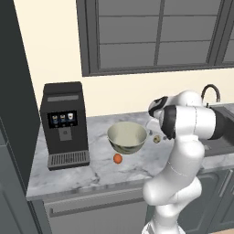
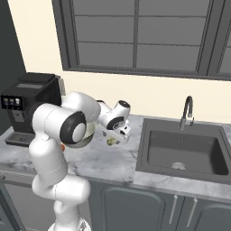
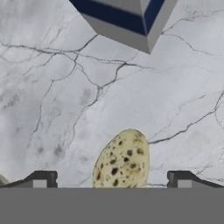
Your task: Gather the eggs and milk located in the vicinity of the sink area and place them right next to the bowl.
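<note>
Two eggs out on the marble counter [image 1: 105, 171], both near the bowl [image 1: 127, 136]: orange-brown egg [image 1: 118, 158] lying just in front of the bowl on its near left side, touching nothing; spotted olive-tan egg [image 1: 156, 139] lying just to the bowl's right, close to the arm's wrist. Seen from the hand, spotted egg [image 3: 122, 160] flat on the marble, directly between the two dark fingertips [image 3: 43, 179] and touching neither. Gripper [image 3: 112, 181] spread wide, nothing held, poised over that egg. Milk carton [image 3: 124, 19] standing on the counter just beyond the spotted egg in the hand view, white with a dark blue band, apart from the egg; lower part alone visible there. From the right base camera, gripper [image 2: 114, 137] pointing down at the counter between the bowl and the sink [image 2: 182, 151], spotted egg [image 2: 110, 141] a small tan shape right under it. Sink dark grey and recessed, well to the right of the bowl, curved faucet [image 2: 186, 112] at its back edge. Black coffee machine [image 1: 64, 124] upright at the counter's far left, well apart from the bowl.
</note>
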You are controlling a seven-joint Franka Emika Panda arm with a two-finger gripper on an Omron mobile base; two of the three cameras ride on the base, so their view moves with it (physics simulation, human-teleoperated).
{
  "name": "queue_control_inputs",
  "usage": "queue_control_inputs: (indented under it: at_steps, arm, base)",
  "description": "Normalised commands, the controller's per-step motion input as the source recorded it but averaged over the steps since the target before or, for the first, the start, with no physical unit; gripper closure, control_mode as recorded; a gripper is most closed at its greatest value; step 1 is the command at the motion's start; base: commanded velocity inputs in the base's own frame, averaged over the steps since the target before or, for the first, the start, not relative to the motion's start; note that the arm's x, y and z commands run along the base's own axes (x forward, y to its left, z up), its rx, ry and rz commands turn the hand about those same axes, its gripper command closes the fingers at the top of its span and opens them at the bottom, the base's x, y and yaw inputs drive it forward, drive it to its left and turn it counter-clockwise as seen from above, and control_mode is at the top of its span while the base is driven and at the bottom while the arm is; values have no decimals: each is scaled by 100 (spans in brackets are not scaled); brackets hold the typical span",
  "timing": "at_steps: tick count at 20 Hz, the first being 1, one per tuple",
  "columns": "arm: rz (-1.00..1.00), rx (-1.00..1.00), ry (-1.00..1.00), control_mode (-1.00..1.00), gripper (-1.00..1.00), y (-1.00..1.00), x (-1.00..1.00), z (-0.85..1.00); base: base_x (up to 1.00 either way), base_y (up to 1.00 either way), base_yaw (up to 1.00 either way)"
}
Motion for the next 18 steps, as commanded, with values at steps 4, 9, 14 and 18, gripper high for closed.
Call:
queue_control_inputs:
  at_steps: [4,9,14,18]
  arm:
    - [0,-2,5,-100,-100,0,0,-12]
    - [0,-4,4,-100,-100,0,3,-13]
    - [0,-7,4,-100,-100,0,9,-16]
    - [0,-8,6,-100,-100,0,8,-17]
  base:
    - [0,0,0]
    - [0,0,0]
    - [0,0,0]
    - [0,0,0]
